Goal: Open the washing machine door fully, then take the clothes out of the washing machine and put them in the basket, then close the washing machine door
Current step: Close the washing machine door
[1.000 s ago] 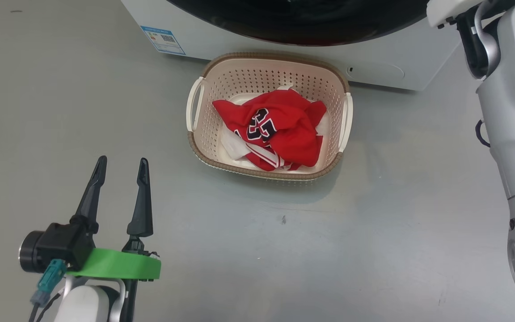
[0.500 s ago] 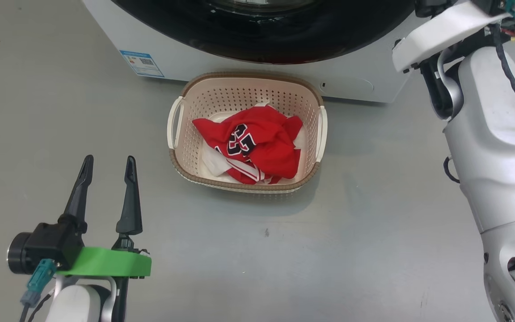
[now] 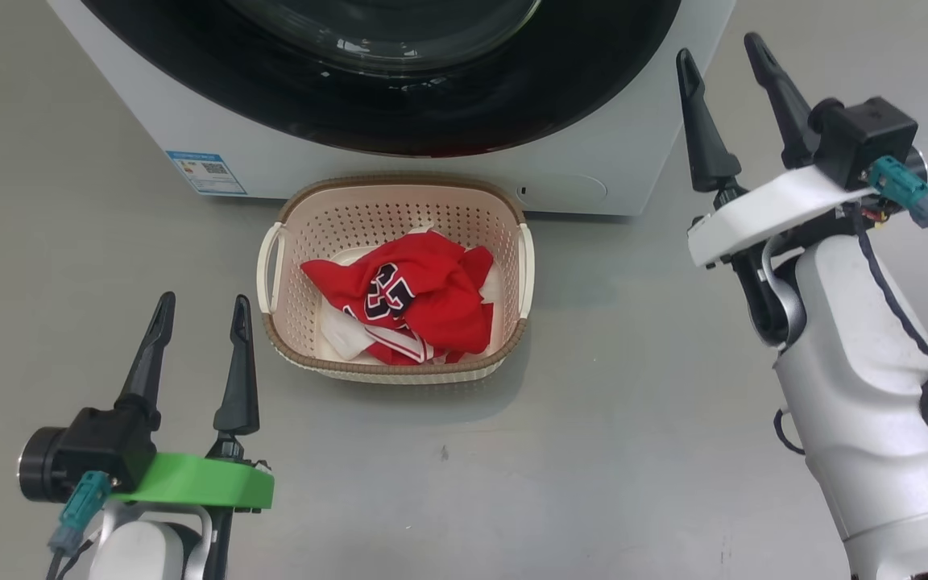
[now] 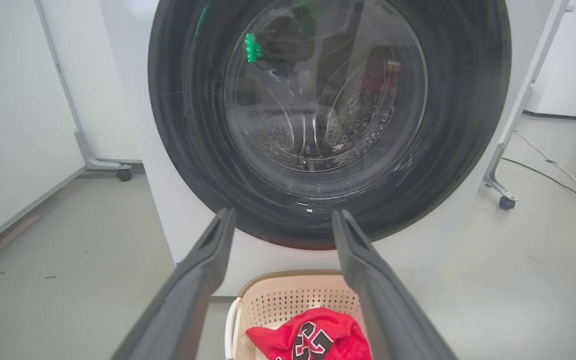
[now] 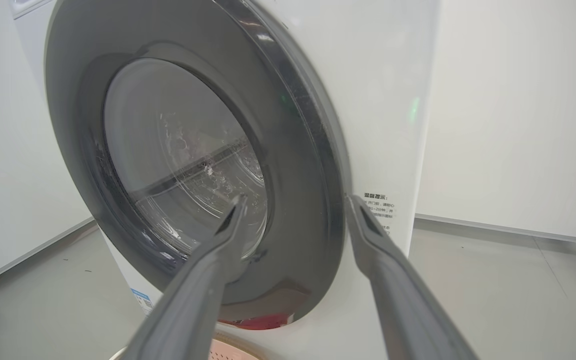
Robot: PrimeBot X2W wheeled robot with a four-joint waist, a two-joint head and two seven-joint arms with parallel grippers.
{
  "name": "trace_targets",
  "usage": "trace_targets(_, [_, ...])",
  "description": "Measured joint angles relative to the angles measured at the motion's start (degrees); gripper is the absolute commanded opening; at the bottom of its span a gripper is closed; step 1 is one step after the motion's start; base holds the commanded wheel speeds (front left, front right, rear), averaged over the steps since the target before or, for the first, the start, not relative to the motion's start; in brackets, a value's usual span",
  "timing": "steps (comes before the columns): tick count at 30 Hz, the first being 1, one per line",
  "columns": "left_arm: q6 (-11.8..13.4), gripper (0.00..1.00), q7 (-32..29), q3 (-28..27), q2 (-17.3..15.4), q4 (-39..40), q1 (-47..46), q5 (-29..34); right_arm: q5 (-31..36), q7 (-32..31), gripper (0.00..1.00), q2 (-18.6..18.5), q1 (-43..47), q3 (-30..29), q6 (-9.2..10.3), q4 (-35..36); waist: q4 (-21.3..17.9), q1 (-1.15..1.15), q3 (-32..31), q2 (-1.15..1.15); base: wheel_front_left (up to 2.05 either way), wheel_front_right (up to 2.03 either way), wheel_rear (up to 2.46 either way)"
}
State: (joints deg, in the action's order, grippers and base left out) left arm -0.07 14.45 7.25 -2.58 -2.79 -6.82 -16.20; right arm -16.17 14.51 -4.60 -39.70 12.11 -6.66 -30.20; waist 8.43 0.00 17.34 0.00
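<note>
The washing machine (image 3: 633, 113) fills the top of the head view, and the washing machine door (image 3: 399, 113) lies shut against its front, black rim around the glass bowl. On the floor just before it stands the cream basket (image 3: 399, 184), holding the red clothes (image 3: 432, 302) with navy numerals and some white cloth. My left gripper (image 3: 203, 300) is open, empty, left of the basket. My right gripper (image 3: 718, 47) is open and empty beside the machine's right corner. The left wrist view faces the door (image 4: 183, 125) between open fingers (image 4: 283, 212). The right wrist view sees the door (image 5: 298, 150) obliquely past its open gripper (image 5: 296, 198).
A blue label sticker (image 3: 206, 171) marks the machine's lower left front. Wheeled frame legs stand to either side of the machine, with a caster (image 4: 505, 202) and a cable (image 4: 558, 170) on the grey floor to the right. White wall panels stand behind.
The head camera has moved, so the basket sits lower and further left in the picture. My right arm has dropped back from the machine and its gripper now shows open. The left gripper is unchanged.
</note>
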Motion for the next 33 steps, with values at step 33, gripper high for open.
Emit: trace_targets(33, [-0.8,1.00,-0.2,2.4,-0.2,-4.5,9.8,0.4,-0.8,0.0,1.00,1.5,34.0,-2.3,3.86,13.0,-5.6,0.00,-12.8,0.00,0.00,0.00,0.00])
